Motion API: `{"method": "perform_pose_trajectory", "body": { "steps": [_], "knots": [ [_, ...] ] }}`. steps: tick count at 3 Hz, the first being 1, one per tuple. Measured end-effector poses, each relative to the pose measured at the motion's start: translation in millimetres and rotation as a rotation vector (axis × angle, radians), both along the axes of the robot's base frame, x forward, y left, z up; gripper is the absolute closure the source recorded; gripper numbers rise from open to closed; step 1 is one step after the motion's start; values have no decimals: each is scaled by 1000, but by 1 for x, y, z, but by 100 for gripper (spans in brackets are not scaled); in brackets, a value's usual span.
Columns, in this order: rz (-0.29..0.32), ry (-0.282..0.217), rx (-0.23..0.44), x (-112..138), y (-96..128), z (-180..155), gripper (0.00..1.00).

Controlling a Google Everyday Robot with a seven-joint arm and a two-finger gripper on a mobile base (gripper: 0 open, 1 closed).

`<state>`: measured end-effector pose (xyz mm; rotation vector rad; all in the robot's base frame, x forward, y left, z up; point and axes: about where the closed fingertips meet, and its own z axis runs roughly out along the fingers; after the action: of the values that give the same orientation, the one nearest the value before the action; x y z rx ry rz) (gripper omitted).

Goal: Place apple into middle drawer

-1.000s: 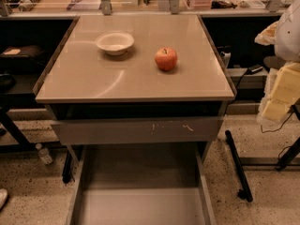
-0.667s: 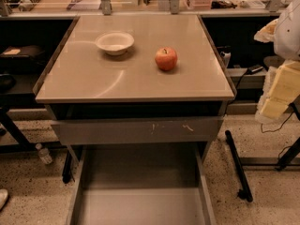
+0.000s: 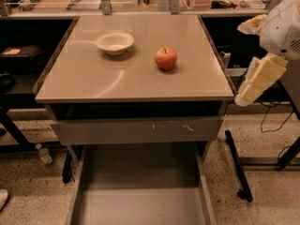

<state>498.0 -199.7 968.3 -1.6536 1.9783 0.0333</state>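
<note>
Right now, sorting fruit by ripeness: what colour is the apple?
The apple is red with a paler patch, camera view; claw hangs right of the table.

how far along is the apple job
Done: the drawer stands pulled out, floor bare. In hand: nothing; the hand hangs right of the table, apart from the apple. Left: the apple sits on the table right of the bowl, to be grasped and placed in the drawer.
</note>
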Motion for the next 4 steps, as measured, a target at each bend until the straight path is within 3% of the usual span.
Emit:
{"method": "perform_pose_trajectory", "body": {
  "steps": [2,4],
  "knots": [
    [55,-19,213,64,12,-31,0],
    [53,-16,228,66,14,-34,0]
  ]
}}
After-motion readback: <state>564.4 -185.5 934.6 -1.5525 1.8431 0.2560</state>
